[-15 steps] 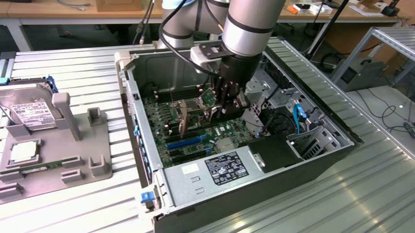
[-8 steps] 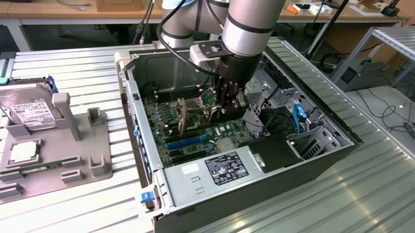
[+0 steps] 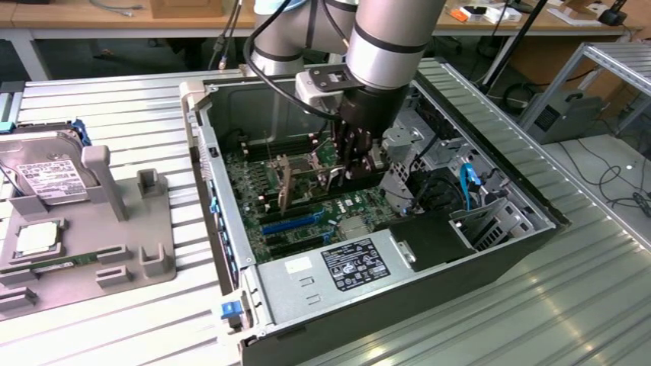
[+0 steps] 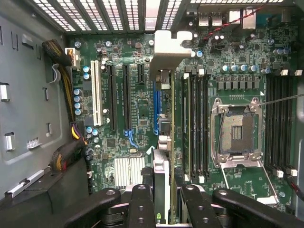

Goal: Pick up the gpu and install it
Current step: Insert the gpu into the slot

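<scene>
The gpu [image 4: 161, 173] shows edge-on as a thin card, its pale metal bracket [image 4: 167, 52] toward the vented rear wall of the case. My gripper [image 4: 164, 209] is shut on it, a black finger [image 4: 141, 206] on one side and the other on the far side. The card hangs upright over the motherboard's expansion slots [image 4: 126, 99], in line with a blue slot [image 4: 156, 107]. I cannot tell whether it touches the slot. In the exterior view my gripper [image 3: 351, 171] reaches down into the open computer case [image 3: 244, 305], with the gpu [image 3: 328, 174] at its fingertips.
Memory slots [image 4: 194, 128] and the open CPU socket [image 4: 237, 135] lie beside the card. Cable bundles [image 4: 71, 137] run along the drive side. A power supply [image 3: 341, 267] fills the case's near end. A hard drive [image 3: 46, 179] sits on a grey fixture [image 3: 152, 259] at the exterior view's left.
</scene>
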